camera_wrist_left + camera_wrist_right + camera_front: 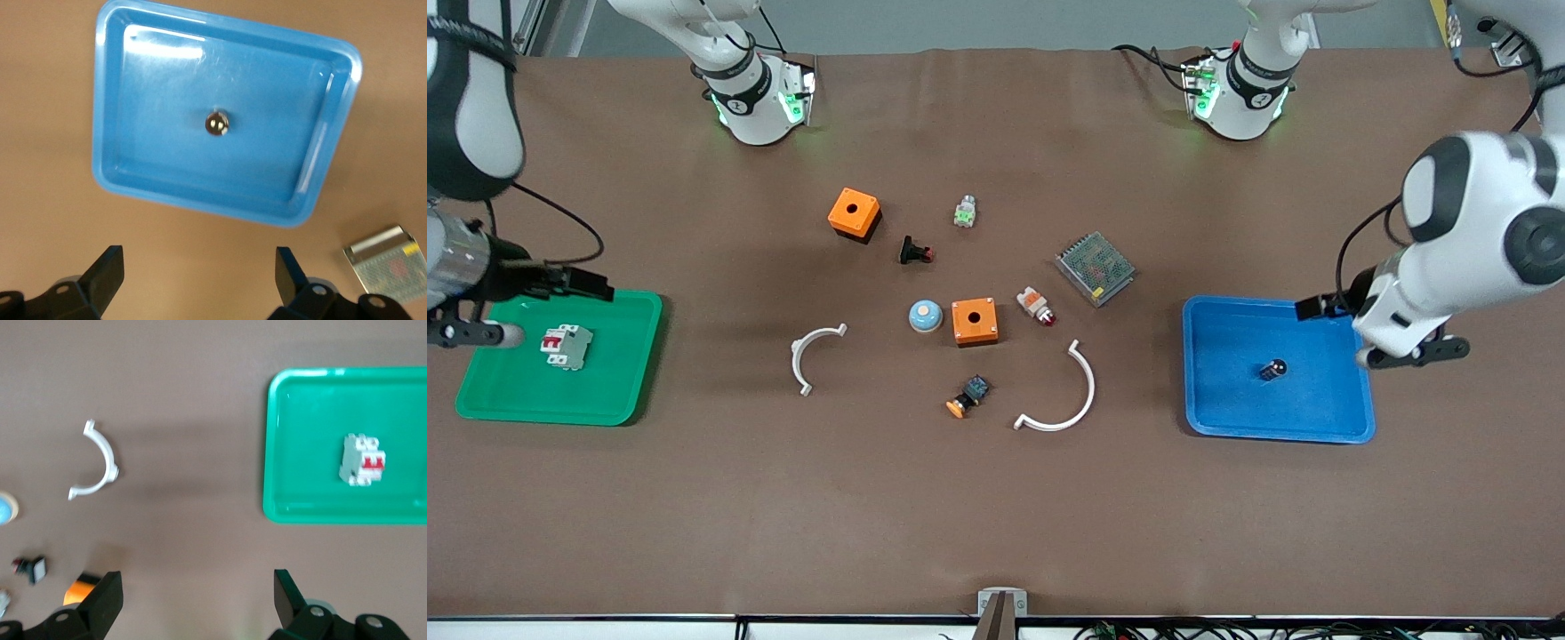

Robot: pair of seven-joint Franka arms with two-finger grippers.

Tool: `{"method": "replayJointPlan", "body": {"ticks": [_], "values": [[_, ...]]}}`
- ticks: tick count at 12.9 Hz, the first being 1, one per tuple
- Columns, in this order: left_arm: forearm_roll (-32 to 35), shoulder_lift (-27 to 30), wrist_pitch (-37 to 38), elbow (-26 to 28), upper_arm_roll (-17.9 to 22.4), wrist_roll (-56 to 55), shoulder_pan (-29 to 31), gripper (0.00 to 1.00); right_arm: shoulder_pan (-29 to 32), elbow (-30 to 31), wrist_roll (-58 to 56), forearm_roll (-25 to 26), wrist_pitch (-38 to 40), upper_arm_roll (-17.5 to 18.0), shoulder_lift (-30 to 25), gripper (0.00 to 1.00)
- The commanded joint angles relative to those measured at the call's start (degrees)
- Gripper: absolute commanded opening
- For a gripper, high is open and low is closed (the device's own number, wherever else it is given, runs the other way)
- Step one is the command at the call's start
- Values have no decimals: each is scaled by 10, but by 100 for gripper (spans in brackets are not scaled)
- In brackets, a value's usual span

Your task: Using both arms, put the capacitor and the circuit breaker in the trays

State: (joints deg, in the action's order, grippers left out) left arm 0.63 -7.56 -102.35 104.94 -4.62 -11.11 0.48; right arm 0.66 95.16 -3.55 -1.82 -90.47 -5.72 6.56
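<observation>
Although both parts already sit in their trays, neither arm is far off. The tiny black cylindrical capacitor with its silvery top [1272, 369] stands near the middle of the shallow blue plastic tray [1218, 418] at the left arm's end of the brown tabletop [996, 516]. The small white-grey circuit breaker block with red switch levers [567, 346] lies in the green plastic tray [480, 404] at the right arm's end.

The left gripper [200, 280] hangs over the tabletop beside the blue tray, its jaws spread wide and holding nothing. The right gripper [197, 600] is over the tabletop beside the green tray, jaws likewise parted and empty.

As I judge it, the placing looks done, so the main risk is in the retreat. A low sweep of either arm could clip a tray rim and shift the tray. The capacitor (upright on a narrow base) would likely topple or roll at any jolt.

No brand, label or writing can be read on anything in view.
</observation>
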Motion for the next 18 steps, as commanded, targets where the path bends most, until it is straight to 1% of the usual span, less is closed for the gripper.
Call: {"method": "replayJointPlan", "body": {"ticks": [1,2,4,5,6,8,10,11,13,16,18], "values": [[-9,77,46,18,-2,13,6,100,2,-70,0,15,80,1,2,100],[-9,102,62,18,2,14,7,100,1,-73,1,16,80,2,2,100],[-9,137,71,15,1,14,14,100,3,-73,3,14,77,2,4,100],[-9,145,73,-2,-1,14,13,100,0,-73,3,15,79,2,4,100],[-9,143,79,-30,-1,14,13,100,-1,-73,6,12,78,3,4,100],[-11,121,131,-95,-1,14,12,100,-4,-73,6,9,79,4,5,100],[-7,99,142,-144,-1,34,14,100,-3,-83,1,8,77,4,10,100],[-10,87,142,-166,1,62,15,100,-3,-102,1,5,80,4,20,100],[-11,78,142,-186,2,78,15,100,-2,-109,4,7,80,4,21,100],[-12,72,140,-187,2,72,14,100,-4,-109,7,2,69,4,21,100],[-19,65,139,-187,2,72,15,100,-3,-103,2,-10,59,4,16,100]]}}
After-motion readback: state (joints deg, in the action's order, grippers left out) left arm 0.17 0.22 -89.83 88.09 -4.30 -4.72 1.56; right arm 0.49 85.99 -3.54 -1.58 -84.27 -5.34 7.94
